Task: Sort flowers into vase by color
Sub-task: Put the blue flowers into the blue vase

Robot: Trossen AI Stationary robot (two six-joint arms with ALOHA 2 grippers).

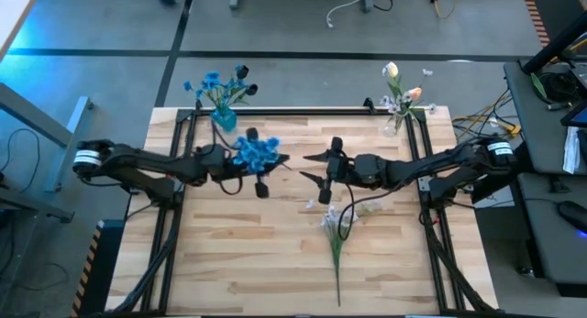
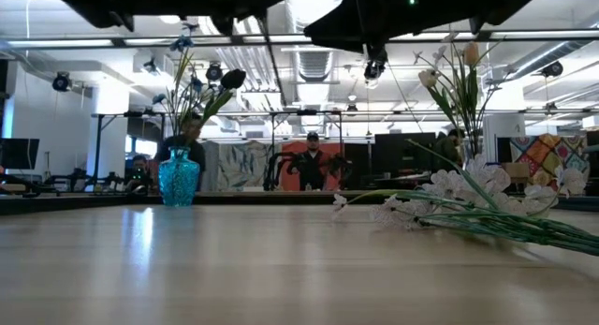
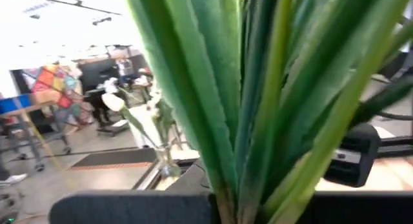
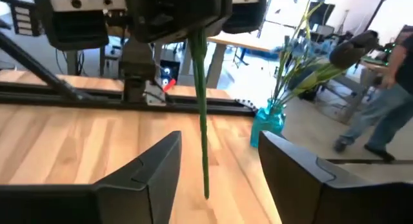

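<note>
My left gripper [image 1: 266, 171] is over the table's far middle, shut on a blue-blossom sprig [image 1: 255, 151]. The right wrist view shows that sprig's green stem [image 4: 201, 108] hanging straight down. My right gripper [image 1: 312, 169] faces it from the table's right, open and holding nothing. A blue vase [image 1: 223, 116] with blue flowers stands at the far left edge. A clear vase [image 1: 394, 124] with tulip buds and white blossoms stands at the far right. One white-lilac sprig [image 1: 335, 228] lies flat on the table, below my right gripper. My left gripper pinches the blue sprig between its two fingers at the base of its long green leaves [image 3: 222, 198]. The fingers come level from the table's left and lie across the stem. The sprig is upright and lifted clear; its bare stem end [image 4: 206, 192] hangs above the wood.
Black frame rails [image 1: 174, 217] run along the table's left, right and far sides. The wooden top [image 1: 238, 263] is bare toward the near edge, apart from the lying sprig's stem [image 1: 337, 272]. People [image 2: 314, 161] and furniture show in the room beyond the far edge.
</note>
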